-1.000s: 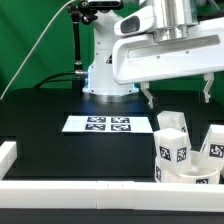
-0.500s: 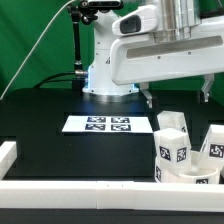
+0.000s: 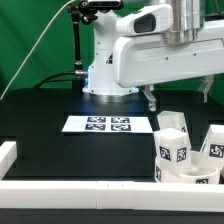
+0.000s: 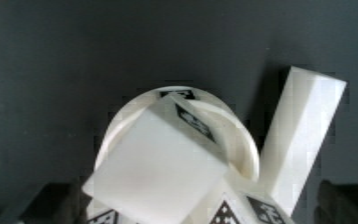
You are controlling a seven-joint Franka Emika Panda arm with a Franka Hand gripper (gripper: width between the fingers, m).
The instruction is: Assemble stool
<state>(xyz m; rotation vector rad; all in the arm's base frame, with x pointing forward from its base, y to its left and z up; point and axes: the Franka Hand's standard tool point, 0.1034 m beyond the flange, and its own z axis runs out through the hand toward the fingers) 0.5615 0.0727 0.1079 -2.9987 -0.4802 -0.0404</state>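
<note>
The white stool parts stand in a tight cluster at the exterior view's lower right. Three chunky tagged legs [image 3: 172,140] [image 3: 214,145] rise over the low seat [image 3: 190,173]. My gripper [image 3: 178,96] hangs open and empty just above this cluster, its dark fingers [image 3: 150,100] spread wide. In the wrist view the rounded white seat [image 4: 167,150] fills the middle, with a long white border rail lying beside it. Tagged faces show between the gripper's [image 4: 194,208] fingers. Nothing is held.
The marker board [image 3: 107,124] lies flat on the black table in front of the robot base [image 3: 105,75]. White border rails run along the front edge [image 3: 80,190] and the exterior view's left [image 3: 8,155]. A green backdrop stands behind.
The gripper and wrist have turned in place above the parts. The stool parts have not moved.
</note>
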